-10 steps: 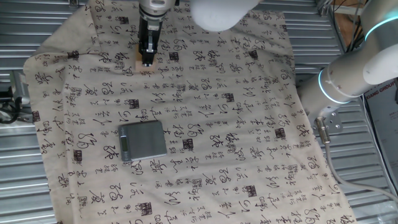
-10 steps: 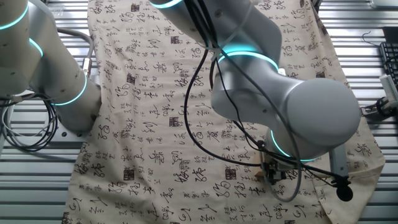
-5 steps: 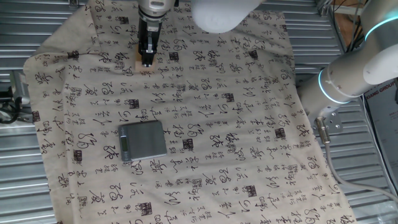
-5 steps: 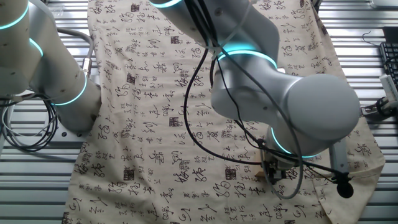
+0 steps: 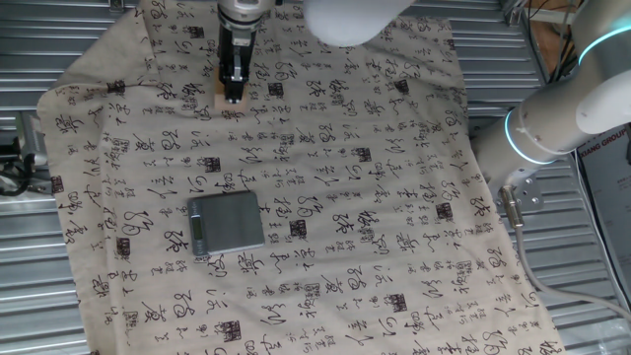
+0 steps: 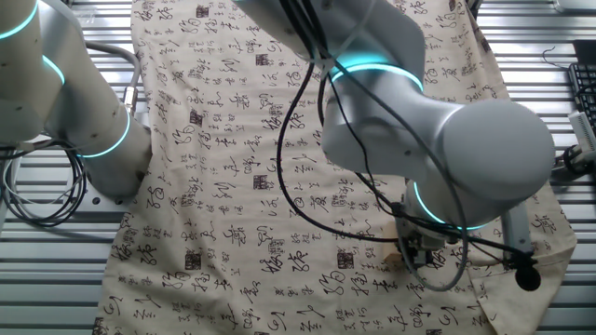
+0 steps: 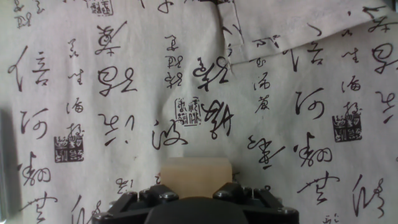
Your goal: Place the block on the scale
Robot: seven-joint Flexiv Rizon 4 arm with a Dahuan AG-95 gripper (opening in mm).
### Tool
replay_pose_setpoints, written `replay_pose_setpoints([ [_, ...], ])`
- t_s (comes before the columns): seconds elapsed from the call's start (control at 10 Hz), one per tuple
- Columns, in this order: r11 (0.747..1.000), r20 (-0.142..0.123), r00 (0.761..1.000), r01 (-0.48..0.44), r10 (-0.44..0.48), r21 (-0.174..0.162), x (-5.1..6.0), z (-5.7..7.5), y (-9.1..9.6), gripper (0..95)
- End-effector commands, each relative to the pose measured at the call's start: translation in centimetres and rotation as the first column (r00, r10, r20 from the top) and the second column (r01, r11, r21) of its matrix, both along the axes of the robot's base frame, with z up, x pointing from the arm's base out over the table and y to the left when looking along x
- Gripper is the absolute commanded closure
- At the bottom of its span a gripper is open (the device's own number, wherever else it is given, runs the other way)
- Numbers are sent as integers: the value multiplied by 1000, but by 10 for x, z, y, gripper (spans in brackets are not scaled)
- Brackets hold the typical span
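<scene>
Gripper (image 5: 233, 96) closed on the block (image 5: 226, 102), now raised a bit off the cloth (image 5: 394, 197) vs a sec ago, so grasp looks good & carry to the scale (image 5: 227, 223), well apart toward cloth centre, comes next; block's a cube, faces level, no real long axis.

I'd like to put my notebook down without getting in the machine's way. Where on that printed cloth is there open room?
The cloth lies bare between the scale and the arm's base on the right, and along the near edge below the scale. The far corner is busy: the gripper is at the block there.
</scene>
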State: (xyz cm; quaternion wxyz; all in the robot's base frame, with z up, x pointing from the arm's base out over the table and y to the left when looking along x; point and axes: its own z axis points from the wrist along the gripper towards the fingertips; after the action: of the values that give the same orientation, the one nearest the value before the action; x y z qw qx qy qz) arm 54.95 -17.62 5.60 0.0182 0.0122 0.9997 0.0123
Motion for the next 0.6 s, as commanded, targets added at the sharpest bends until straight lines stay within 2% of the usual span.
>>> replay_pose_setpoints([
  [0.1,1000,-2,1000,-8,8,4,1,6,1,950],
  [0.4,1000,-5,1000,-15,16,10,1,15,5,950],
  [0.6,998,-5,998,-62,62,4,2,17,8,950],
])
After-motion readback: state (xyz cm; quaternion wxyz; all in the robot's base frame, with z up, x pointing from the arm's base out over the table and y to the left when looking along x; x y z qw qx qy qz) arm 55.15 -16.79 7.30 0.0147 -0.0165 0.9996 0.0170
